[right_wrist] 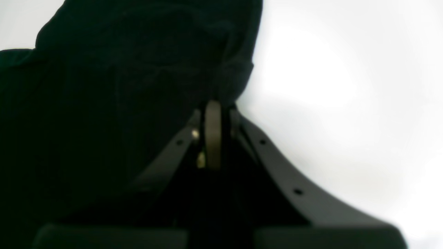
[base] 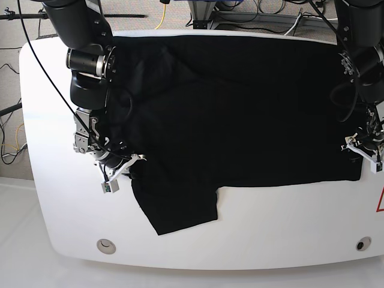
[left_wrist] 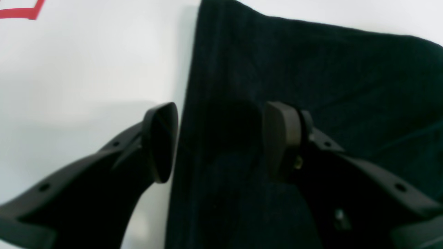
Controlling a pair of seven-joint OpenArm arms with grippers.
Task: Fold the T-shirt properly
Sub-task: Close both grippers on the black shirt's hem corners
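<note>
The large plain black soft-cloth T-shirt (base: 240,114) lies spread across the white counter (base: 54,198). Limp and light, it should sag unless taken by its edges. The right gripper (right_wrist: 213,103) pinches a sleeve-side fold; the left gripper (left_wrist: 219,138) straddles the hem edge, jaws spread.

surface (base: 54,198): white, glossy, rounded corners, brightly and evenly lit | red tape mark (base: 380,201): seen at one edge | round insets (base: 106,244): set near the front corners | floor (base: 12,120): grey, strewn with cables (base: 258,12), one yellow
</note>
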